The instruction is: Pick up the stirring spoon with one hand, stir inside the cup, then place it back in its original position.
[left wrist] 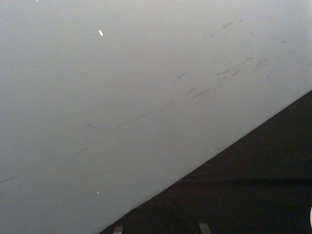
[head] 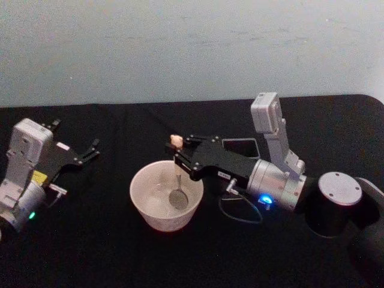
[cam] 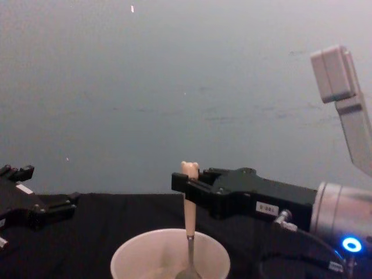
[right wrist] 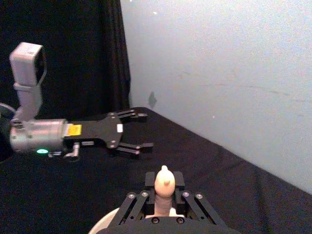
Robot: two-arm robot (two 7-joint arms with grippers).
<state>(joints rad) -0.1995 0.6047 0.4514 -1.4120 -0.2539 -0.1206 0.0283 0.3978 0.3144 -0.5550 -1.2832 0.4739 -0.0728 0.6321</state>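
Right gripper (head: 178,153), black-fingered on a silver wrist, reaches in from the robot's right and hangs just above the wide, round, cream-white cup (head: 141,207). Its fingers are clamped on the cream-beige handle of the small stirring spoon (head: 177,179), just below the tiny bear head. In the chest view the stirring spoon (cam: 189,216) stands nearly upright. Its thin neck passes down below the rim, and its shiny metal bowl lies low inside the cup, toward the side nearest the right gripper. Whether the bowl touches the bottom cannot be told.

The tall, dark grey, square-sided holder box (head: 239,146), open at the top, stands on the black-covered table (head: 90,246) beyond the right gripper. It is partly hidden by the gripper, to the right of the cup and apart from it.

Left gripper (head: 76,135) hovers over the table at the robot's left, well apart from the cup. Its two fingers are spread wide and grasp nothing.

A plain pale grey-blue wall (head: 192,48) rises behind the table's far edge.
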